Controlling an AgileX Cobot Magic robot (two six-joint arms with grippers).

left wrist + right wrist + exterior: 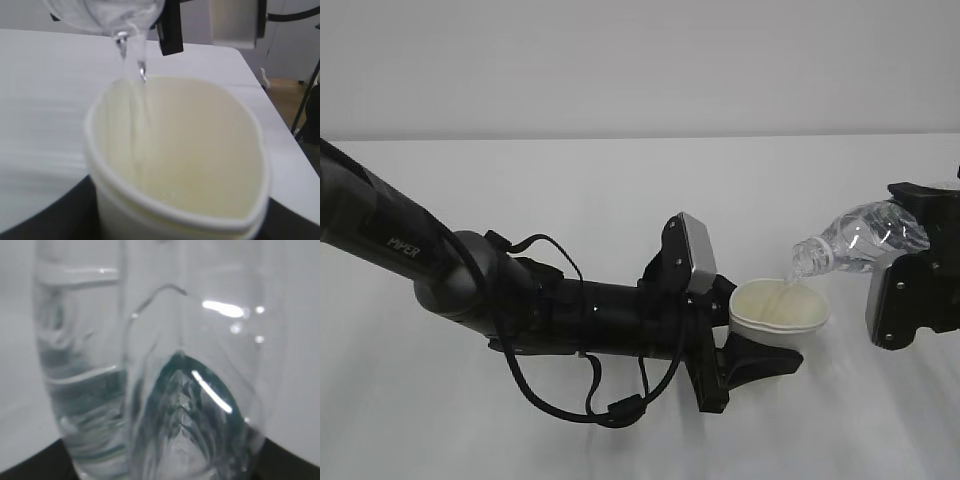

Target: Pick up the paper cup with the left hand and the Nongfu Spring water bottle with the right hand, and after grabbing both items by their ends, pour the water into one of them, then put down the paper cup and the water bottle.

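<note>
While the left hand (760, 355) grips the paper cup (779, 307) above the white table (620, 180), squeezing its rim out of round, the right hand (920, 285) clamps the tilted Nongfu Spring water bottle (860, 240). Its neck points down over the cup's far rim, and the water (137, 75) runs in a thin stream into it.

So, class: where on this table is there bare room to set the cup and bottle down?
Bare table lies behind the left arm up to the wall, and in front below the paper cup and water bottle. It is crowded mid-right, where left pincer, cup, bottle and right pincer meet.
</note>
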